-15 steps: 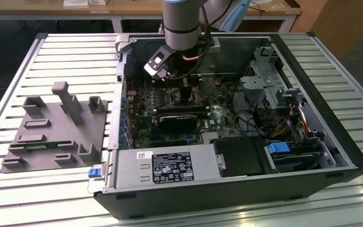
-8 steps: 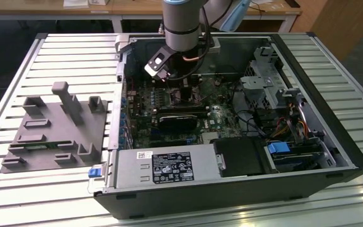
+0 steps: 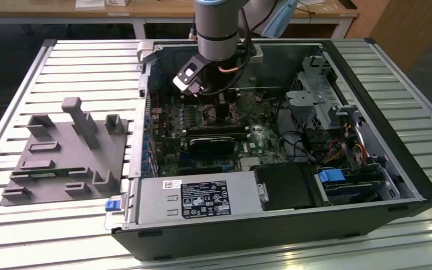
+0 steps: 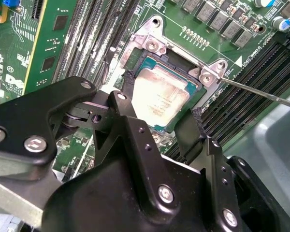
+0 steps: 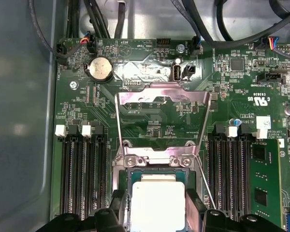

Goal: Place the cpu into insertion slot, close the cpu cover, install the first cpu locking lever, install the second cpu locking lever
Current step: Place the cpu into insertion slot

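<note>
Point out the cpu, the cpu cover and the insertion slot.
cpu (image 5: pixel 157 205), first wrist view, metal face.
cpu cover (image 5: pixel 195 93), first wrist view, end bar.
insertion slot (image 4: pixel 154 46), second wrist view, frame corner.

A pale slatted metal table (image 3: pixel 328 256) gleams at five o'clock in the exterior view. Wooden desks (image 3: pixel 163 10) stand at twelve o'clock, a wooden cabinet (image 3: pixel 415 25) at one.

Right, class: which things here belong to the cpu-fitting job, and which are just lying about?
Job in hand: cpu; insertion slot; cpu cover, raised; locking lever; end effector.

Lying about: grey fixture block; coin battery; memory slots; power supply.
</note>
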`<move>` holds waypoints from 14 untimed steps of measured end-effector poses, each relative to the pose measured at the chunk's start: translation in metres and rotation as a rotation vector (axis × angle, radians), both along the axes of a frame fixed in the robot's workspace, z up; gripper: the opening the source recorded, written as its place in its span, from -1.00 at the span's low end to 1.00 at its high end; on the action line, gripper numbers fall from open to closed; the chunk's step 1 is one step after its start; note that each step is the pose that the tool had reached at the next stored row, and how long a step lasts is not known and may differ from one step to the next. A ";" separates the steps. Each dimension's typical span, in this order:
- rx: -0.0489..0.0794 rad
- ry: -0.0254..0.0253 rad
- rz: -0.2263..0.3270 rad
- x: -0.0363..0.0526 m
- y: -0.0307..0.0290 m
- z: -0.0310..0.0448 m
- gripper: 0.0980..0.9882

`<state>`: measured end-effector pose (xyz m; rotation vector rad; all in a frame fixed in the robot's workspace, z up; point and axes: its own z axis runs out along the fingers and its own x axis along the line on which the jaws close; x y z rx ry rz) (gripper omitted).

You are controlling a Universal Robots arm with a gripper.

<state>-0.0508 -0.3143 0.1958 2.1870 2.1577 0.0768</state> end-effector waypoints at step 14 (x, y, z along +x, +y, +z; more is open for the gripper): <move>-0.019 -0.0012 0.000 0.0000 0.0000 0.0071 0.15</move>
